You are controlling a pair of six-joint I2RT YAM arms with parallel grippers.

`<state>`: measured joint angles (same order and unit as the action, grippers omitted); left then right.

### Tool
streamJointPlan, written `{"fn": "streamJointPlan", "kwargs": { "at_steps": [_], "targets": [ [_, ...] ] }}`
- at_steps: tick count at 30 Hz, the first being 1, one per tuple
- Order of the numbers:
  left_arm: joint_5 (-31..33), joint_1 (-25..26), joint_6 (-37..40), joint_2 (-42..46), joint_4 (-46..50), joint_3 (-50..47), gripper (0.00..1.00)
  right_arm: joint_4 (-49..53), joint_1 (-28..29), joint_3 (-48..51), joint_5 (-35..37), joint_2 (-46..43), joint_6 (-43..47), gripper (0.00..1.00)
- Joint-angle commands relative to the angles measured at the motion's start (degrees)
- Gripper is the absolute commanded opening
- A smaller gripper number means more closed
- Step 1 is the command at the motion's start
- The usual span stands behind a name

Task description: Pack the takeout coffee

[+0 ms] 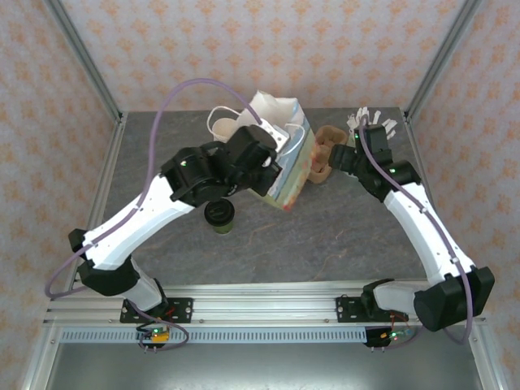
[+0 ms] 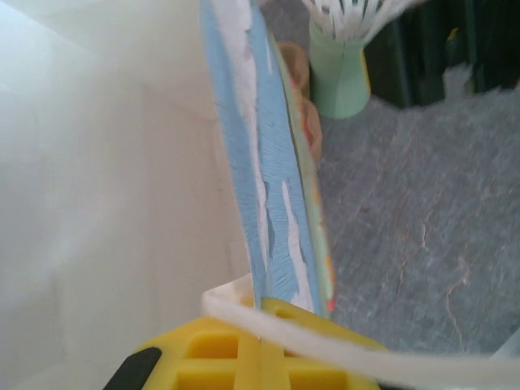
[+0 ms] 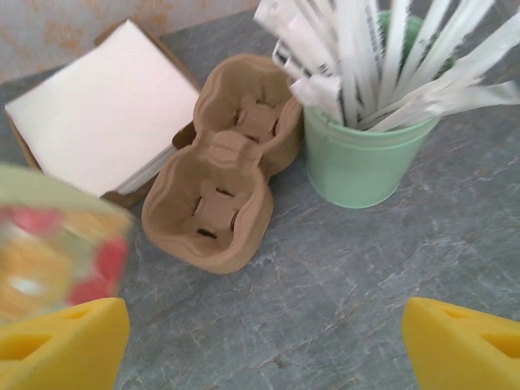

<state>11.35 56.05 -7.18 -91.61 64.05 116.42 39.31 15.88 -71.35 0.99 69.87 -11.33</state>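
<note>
On the counter [image 1: 341,236], beneath the left arm, the takeout coffee [image 1: 219,216] stands near the paper bag [image 1: 286,175]. The left gripper [image 2: 260,325] is clamped on the paper bag's wall. The right gripper [image 3: 264,317] hangs with its fingers wide apart above the cup carrier [image 3: 219,179].

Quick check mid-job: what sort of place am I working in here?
Probably a mock café takeout station in a lab cell: a pulp cup carrier, a bucket of wrapped straws and napkins sit on a grey table, framed by aluminium posts and wallpapered panels.
</note>
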Motion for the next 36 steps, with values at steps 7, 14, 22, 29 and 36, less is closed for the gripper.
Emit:
{"fn": "streamJointPlan", "kwargs": {
  "at_steps": [7, 14, 22, 29, 36],
  "targets": [
    [6.70, 4.66, -5.21, -11.48, 14.08, 8.81, 0.00, 1.51, -0.06, 1.81, 3.66, -1.77, 1.05, 0.87],
    [9.31, 4.94, -7.66, -13.86, 18.15, 8.52, 0.00, 0.57, -0.06, 3.21, 2.80, -3.24, 1.80, 0.88],
    [15.46, 4.11, -9.71, -16.79, 25.48, 11.34, 0.00, -0.33, -0.11, 3.70, 0.16, -2.33, 1.42, 0.88],
    [13.36, 3.48, -9.74, -16.94, 22.54, 8.68, 0.01, -1.93, -0.07, 3.62, -4.16, 0.97, -0.43, 0.86],
    [9.13, 3.34, -9.43, -19.42, 17.50, 6.53, 0.21, -3.50, 0.47, 2.50, -4.98, 5.06, -1.96, 0.83]
  ]
}}
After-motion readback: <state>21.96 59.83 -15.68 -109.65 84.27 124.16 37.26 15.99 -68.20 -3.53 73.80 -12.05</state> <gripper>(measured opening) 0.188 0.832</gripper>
